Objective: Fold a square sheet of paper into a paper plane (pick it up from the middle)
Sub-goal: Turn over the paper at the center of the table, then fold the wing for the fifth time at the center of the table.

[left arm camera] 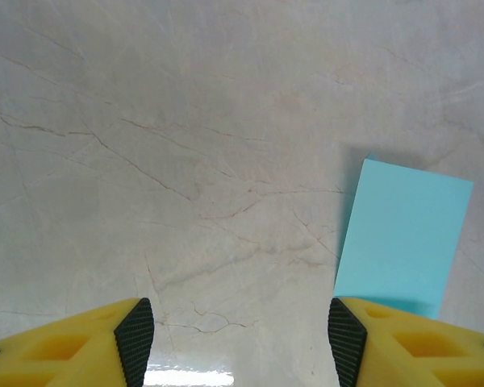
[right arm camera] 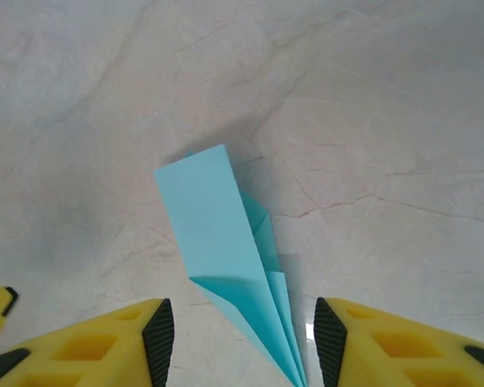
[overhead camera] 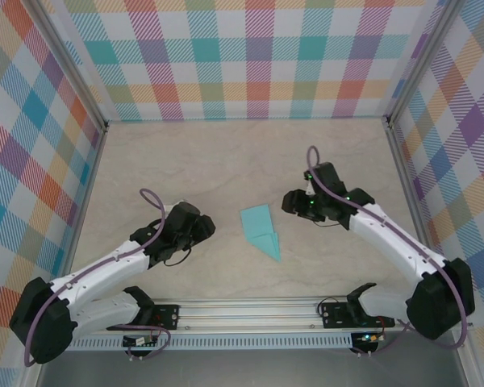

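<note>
Top external view, standing over it: a pale marble-look worktop [overhead camera: 226, 161] is boxed in on three sides by checked walls [overhead camera: 242, 56], with a metal rail [overhead camera: 250, 310] along the near edge. Nothing lies between either arm and the paper.

Both arms reach in from the near corners, bent low and angled toward the middle. The left gripper [overhead camera: 203, 228] points right and the right gripper [overhead camera: 290, 201] points left, so they face each other across the centre.

The plane [overhead camera: 260, 230] lies flat about mid-worktop, a little nearer the near edge. Its wide end is toward the far side and its point toward the near right. It sits between the two grippers, near each and touched by neither.

On the left wrist view the left gripper [left arm camera: 242, 343] has its fingers [left arm camera: 137, 339] apart over bare worktop, and the plane [left arm camera: 403, 238] lies ahead, off toward the right finger. On the right wrist view the right gripper [right arm camera: 238, 343] is also spread. The plane [right arm camera: 218, 242] lies ahead with its point running back between the fingers, closer to the right one and not pinched.
</note>
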Robot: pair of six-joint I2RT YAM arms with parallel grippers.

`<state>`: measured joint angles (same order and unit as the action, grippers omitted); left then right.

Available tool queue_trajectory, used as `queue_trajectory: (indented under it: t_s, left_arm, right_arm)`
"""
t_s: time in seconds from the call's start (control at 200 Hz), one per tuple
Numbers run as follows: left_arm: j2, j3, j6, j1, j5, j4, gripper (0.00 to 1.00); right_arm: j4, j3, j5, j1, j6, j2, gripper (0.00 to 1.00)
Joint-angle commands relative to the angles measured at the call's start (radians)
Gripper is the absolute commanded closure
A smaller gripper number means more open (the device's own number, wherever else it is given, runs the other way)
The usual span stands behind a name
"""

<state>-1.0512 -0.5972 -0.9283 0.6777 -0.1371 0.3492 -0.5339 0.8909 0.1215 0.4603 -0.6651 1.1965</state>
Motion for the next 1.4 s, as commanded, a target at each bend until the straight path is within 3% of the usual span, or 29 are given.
queue_trajectory:
  t_s: [0.0,0.075,0.25,0.38,0.46,0.645,0.77,0.815,0.955,1.07,1.2,1.395]
  left_arm:
    - [-0.040,-0.020,-0.011,-0.017,0.070,-0.062,0.38]
    - [-0.073,-0.033,-0.017,-0.017,0.107,-0.106,0.39]
    - [-0.120,-0.036,-0.024,-0.017,0.137,-0.138,0.38]
    - [-0.143,-0.032,-0.029,-0.017,0.152,-0.164,0.38]
    - [-0.159,-0.030,-0.034,-0.017,0.175,-0.187,0.38]
    - [-0.142,-0.005,-0.037,-0.017,0.196,-0.230,0.38]
    - [-0.106,0.007,-0.004,-0.017,0.177,-0.226,0.37]
    - [-0.097,0.012,0.012,-0.017,0.165,-0.232,0.37]
    - [-0.101,0.029,0.062,-0.017,0.159,-0.289,0.34]
    - [-0.135,0.048,0.071,-0.016,0.168,-0.363,0.33]
    - [-0.156,0.050,0.046,-0.017,0.161,-0.402,0.34]
    - [-0.110,0.062,0.022,-0.017,0.103,-0.383,0.33]
  right_arm:
    - [0.191,-0.115,0.334,-0.108,-0.049,-0.011,0.51]
    - [0.233,-0.158,0.455,-0.153,-0.045,0.030,0.59]
    - [0.407,-0.231,0.660,-0.153,-0.074,0.114,0.79]
    - [0.362,-0.224,0.657,-0.121,-0.014,0.130,0.84]
    - [0.343,-0.225,0.657,-0.103,0.008,0.131,0.92]
    - [0.402,-0.272,0.664,-0.062,-0.013,0.083,0.93]
    - [0.408,-0.297,0.615,-0.038,0.016,0.020,0.94]
    - [0.411,-0.303,0.601,-0.039,0.033,0.004,1.00]
    - [0.412,-0.316,0.535,-0.042,0.073,-0.016,1.00]
    - [0.409,-0.290,0.518,-0.043,0.071,0.065,1.00]
    - [0.645,-0.293,0.697,-0.072,-0.022,0.237,1.00]
    - [0.669,-0.255,0.660,-0.072,-0.031,0.339,1.00]
